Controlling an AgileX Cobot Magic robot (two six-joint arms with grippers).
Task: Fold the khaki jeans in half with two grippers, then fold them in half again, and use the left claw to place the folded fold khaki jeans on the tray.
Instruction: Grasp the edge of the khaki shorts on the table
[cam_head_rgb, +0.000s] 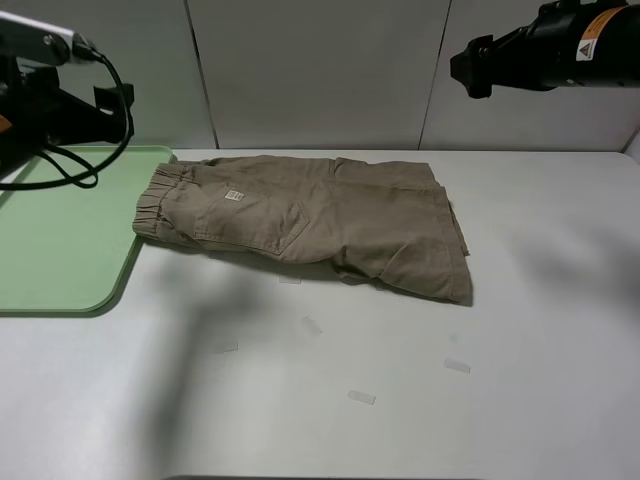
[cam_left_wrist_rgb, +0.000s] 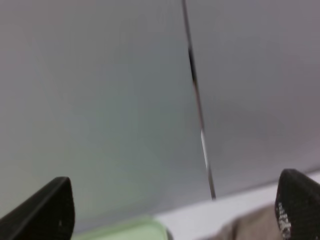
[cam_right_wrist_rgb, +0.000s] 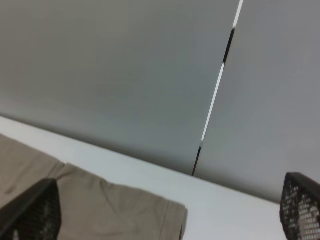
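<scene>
The khaki jeans (cam_head_rgb: 310, 215) lie flat on the white table, waistband toward the pale green tray (cam_head_rgb: 60, 250) and leg hems to the right. The waistband's corner touches the tray's rim. My left claw (cam_head_rgb: 108, 100) hangs high over the tray's back edge, open and holding nothing. My right gripper (cam_head_rgb: 470, 65) is raised at the upper right, above and behind the hems, also open and holding nothing. The left wrist view has both fingertips (cam_left_wrist_rgb: 50, 210) wide apart, with a tray corner (cam_left_wrist_rgb: 130, 231) and a bit of the jeans (cam_left_wrist_rgb: 250, 226) below. In the right wrist view the jeans (cam_right_wrist_rgb: 100, 210) show between spread fingers (cam_right_wrist_rgb: 35, 210).
Small clear tape pieces (cam_head_rgb: 362, 397) are stuck to the table (cam_head_rgb: 540, 350) in front of the jeans. A grey panelled wall (cam_head_rgb: 320, 70) closes the back. The tray reaches the left edge of the high view.
</scene>
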